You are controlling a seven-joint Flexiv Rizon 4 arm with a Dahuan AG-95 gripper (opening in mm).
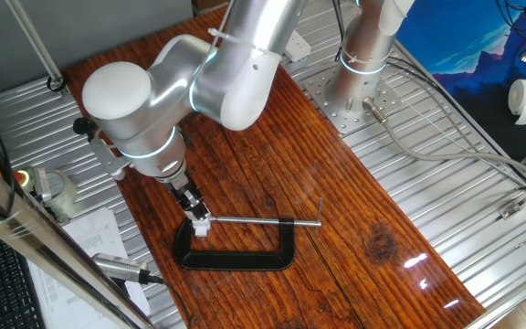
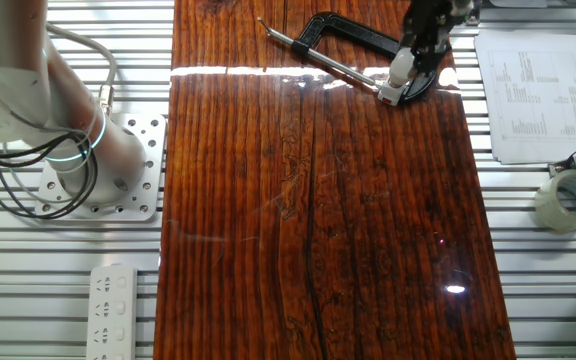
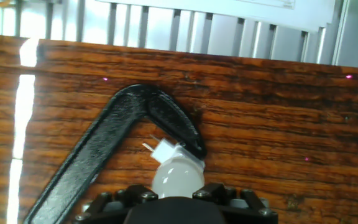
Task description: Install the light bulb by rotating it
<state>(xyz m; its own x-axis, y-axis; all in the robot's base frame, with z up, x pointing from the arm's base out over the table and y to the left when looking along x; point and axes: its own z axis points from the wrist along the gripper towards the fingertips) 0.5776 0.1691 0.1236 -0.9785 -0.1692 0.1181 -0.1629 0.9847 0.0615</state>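
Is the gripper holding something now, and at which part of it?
The gripper holds the light bulb by its round dome; the narrow base points toward the black C-clamp.

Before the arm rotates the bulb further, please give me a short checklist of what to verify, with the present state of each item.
1. The small white frosted light bulb is between the fingers of the gripper: ok.
2. Bulb base meets the small white square socket block: ok in the hand view; thread engagement cannot tell.
3. Socket block sits in the black metal C-clamp: ok.
4. Clamp screw tight on the block: cannot tell.
5. Clamp lies flat on the brown wooden table: ok.
6. Bulb axis lined up with the socket: cannot tell.
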